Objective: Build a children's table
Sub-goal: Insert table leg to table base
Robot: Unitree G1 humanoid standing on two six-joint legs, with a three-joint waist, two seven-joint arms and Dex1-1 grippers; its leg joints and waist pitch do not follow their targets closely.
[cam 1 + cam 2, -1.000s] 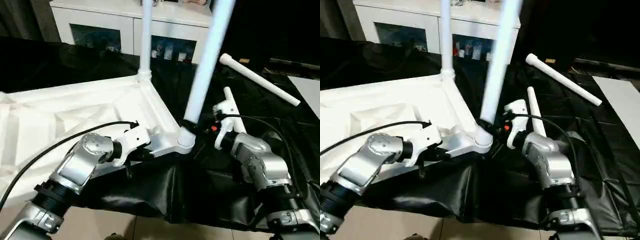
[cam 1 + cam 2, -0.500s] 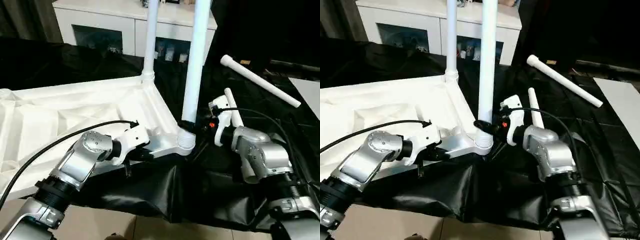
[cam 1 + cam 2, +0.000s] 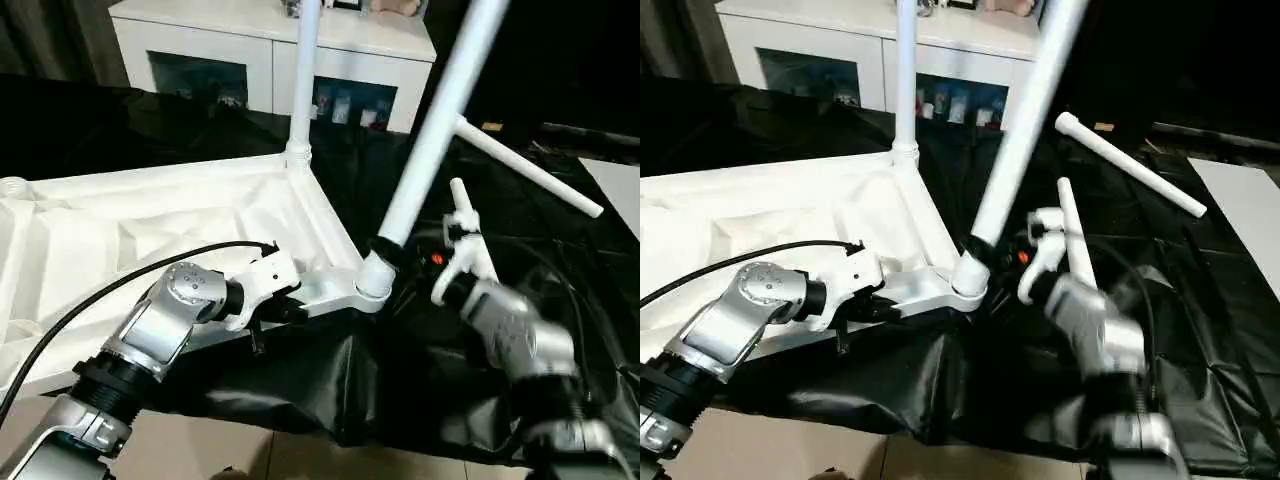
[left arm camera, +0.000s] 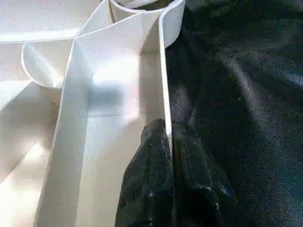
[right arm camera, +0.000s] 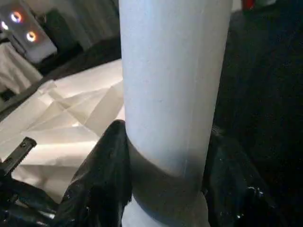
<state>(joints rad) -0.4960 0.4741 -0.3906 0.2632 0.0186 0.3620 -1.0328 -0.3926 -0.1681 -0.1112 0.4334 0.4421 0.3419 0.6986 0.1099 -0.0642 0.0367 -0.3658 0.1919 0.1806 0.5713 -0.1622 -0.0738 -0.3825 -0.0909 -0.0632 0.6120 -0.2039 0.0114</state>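
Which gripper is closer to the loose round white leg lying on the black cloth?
The right. The right gripper, clamped on the tilted corner leg, is nearer the loose leg; the left gripper pinches the tabletop's rim, farther away.

Smooth white plastic table (image 3: 150, 215), glossy black sheet (image 3: 420, 380)

Table top (image 3: 150, 225) lies upside down on black sheet (image 3: 330, 370), ribbed underside up. Far corner: one leg (image 3: 303, 75) upright in its socket. Near right corner: 2nd leg (image 3: 435, 140) at its socket, tilted to the right, right gripper (image 3: 392, 252) clamped round its base. Left gripper (image 3: 285, 305) pinched on near rim, left of that corner. 2 loose legs on sheet at right: one (image 3: 530, 172) far, one (image 3: 462, 200) just beside right wrist. White cabinet (image 3: 270, 50) far behind.
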